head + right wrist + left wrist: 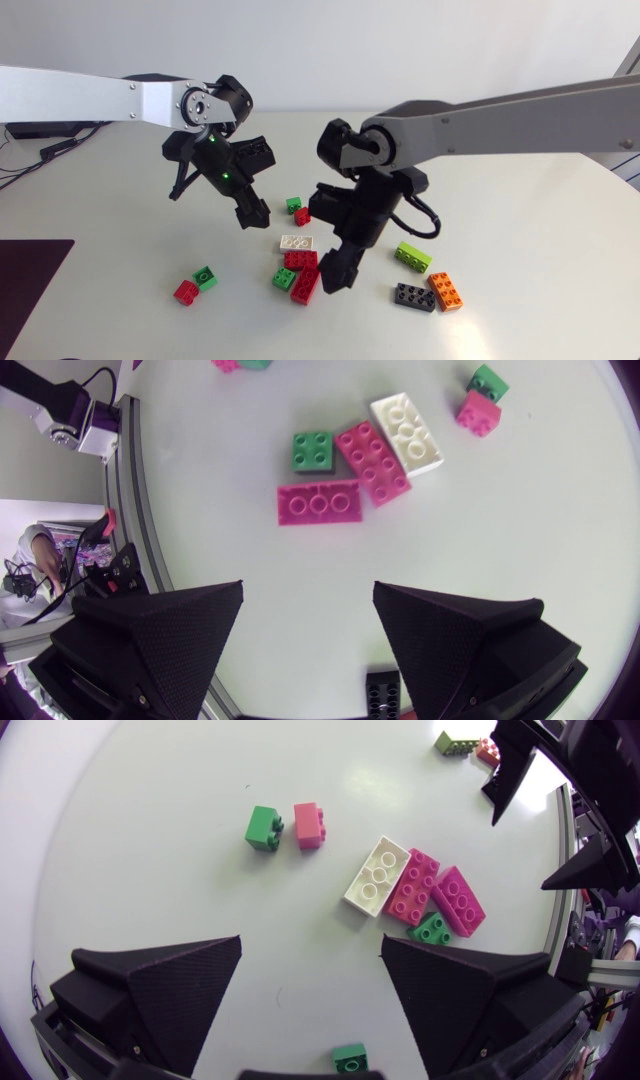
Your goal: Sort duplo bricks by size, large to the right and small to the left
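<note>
The left gripper [312,945] and right gripper [308,588] hang above the worktop [520,300], fingers apart, holding nothing. Duplo bricks [284,278] lie scattered below, a white brick [297,242] touching a red brick [300,259] at the middle.

Duplo bricks [305,287] in mixed colours lie some studs-up, some underside-up, loosely scattered mid-table.

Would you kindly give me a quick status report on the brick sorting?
Open and empty: left gripper, right gripper. Unsorted in the middle: white brick, two red bricks, green brick. Nothing in the way.
</note>
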### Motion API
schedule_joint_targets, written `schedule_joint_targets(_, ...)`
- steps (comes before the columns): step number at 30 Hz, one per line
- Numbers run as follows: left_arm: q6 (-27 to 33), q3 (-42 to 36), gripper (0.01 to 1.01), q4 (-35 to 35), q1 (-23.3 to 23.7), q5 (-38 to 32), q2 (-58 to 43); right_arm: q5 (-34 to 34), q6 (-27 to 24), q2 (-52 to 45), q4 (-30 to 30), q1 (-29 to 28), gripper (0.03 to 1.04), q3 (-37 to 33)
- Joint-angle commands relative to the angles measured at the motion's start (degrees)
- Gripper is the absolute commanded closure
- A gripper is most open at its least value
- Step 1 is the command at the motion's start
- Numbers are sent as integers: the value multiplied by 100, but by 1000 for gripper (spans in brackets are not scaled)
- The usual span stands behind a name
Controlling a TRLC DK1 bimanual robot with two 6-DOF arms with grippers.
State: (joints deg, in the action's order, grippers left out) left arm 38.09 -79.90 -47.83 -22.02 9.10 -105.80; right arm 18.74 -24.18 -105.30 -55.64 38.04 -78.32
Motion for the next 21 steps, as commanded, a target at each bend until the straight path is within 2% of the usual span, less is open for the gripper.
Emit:
schedule_joint_targets(1, -38, 176, 56, -77, 84, 74, 235, -81, 186, -307, -176, 54, 125, -289)
schedule_joint_targets(5, -82, 475, 56, 116, 128, 74, 499, -178, 335, -430, 9, 125, 125, -377)
schedule_joint_targets(8, -108, 581, 56, 195, 198, 74, 595, -547, 292, -466, 448, 221, 125, -183)
schedule_joint_targets(11, -126, 633, 56, 239, 268, 74, 648, -802, 318, -694, 440, 318, 125, -394)
schedule_joint_targets(16, -170, 765, 56, 336, 330, 74, 833, -1698, 1170, -940, 651, 520, 125, -473)
schedule_joint_targets(21, -187, 809, 56, 406, 365, 74, 850, -1751, 1663, -923, 809, 494, 125, -526)
